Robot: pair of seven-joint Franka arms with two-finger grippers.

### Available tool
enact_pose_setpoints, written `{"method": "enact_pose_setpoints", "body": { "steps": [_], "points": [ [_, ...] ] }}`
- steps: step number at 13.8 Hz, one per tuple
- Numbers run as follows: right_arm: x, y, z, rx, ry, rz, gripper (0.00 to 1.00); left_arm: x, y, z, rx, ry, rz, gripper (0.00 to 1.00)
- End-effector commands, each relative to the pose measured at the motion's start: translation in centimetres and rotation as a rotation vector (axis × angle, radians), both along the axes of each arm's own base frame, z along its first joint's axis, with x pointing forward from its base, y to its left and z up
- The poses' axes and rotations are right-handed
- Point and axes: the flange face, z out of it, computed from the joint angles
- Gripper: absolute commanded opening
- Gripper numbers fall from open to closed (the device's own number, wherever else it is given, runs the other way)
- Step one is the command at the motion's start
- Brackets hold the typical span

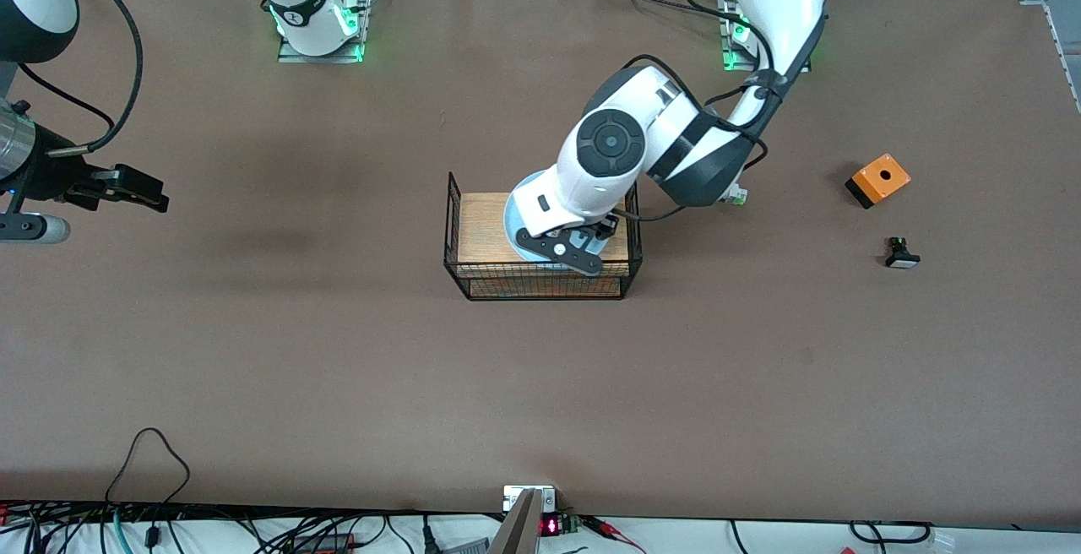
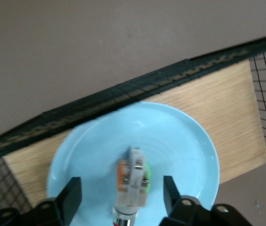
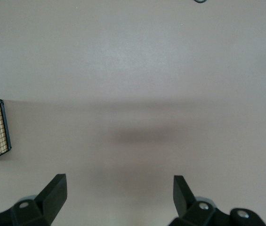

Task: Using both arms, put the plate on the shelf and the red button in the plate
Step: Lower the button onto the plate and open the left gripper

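Red button: we saw the tiny white push-button switch (image 2: 132,186) lying on the round pale-blue glossy plate (image 2: 184,141), inside the black wire basket (image 1: 456,263).
Handling: we judged it light, stiff, graspable across its body; plate slippery, breakable.
Left gripper (image 2: 122,197): released, fingers spread astride the button.
Right gripper (image 3: 118,193): waited spread over bare table.
Writing: none readable.
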Motion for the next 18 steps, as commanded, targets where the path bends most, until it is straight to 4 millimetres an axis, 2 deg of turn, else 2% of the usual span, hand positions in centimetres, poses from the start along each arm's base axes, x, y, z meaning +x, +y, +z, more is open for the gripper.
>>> {"method": "enact_pose_setpoints", "body": {
  "steps": [1, 2, 3, 5, 6, 7, 8, 9, 11, 14, 15, 18],
  "points": [
    [0.3, 0.1, 0.7, 0.016, -0.007, -0.020, 1.00, 0.8, 4.5, 5.5, 0.042, 0.006, 0.046, 1.00],
    [0.4, 0.1, 0.7, 0.016, -0.007, -0.019, 1.00, 1.3, 7.4, 7.8, 0.060, 0.013, 0.076, 1.00],
    [0.3, 0.0, 0.8, 0.016, -0.009, -0.020, 1.00, 2.1, 11.0, 10.2, 0.077, 0.016, 0.119, 1.00],
    [0.4, -0.1, 0.7, 0.014, -0.010, -0.013, 1.00, 2.9, 17.6, 13.6, 0.109, 0.043, 0.198, 1.00],
    [0.4, -0.1, 0.8, 0.013, -0.012, -0.020, 1.00, 2.9, 20.1, 15.1, 0.123, 0.045, 0.229, 1.00],
    [0.4, -0.1, 0.7, 0.012, -0.010, -0.023, 1.00, 2.5, 21.5, 16.9, 0.125, 0.021, 0.252, 1.00],
    [0.5, 0.1, 0.8, 0.013, -0.021, -0.023, 1.00, 3.0, 24.7, 17.2, 0.145, 0.006, 0.292, 1.00],
    [0.6, 0.2, 0.9, 0.013, -0.030, -0.023, 1.00, 2.6, 27.2, 17.9, 0.154, -0.015, 0.270, 1.00],
    [0.6, 0.7, 0.9, 0.014, -0.027, -0.002, 1.00, 0.8, 31.4, 18.1, 0.174, -0.024, 0.159, 1.00],
    [-0.1, 0.8, 0.4, -0.001, 0.032, 0.009, 1.00, -3.1, 34.5, 17.4, 0.166, -0.119, 0.211, 1.00],
    [-0.7, 0.6, 0.1, 0.002, 0.078, 0.020, 1.00, -4.0, 34.8, 16.9, 0.168, -0.120, 0.214, 1.00],
    [-1.4, 0.6, -0.5, 0.010, 0.144, 0.019, 1.00, -4.0, 35.1, 16.6, 0.176, -0.110, 0.215, 1.00]
  ]
}}
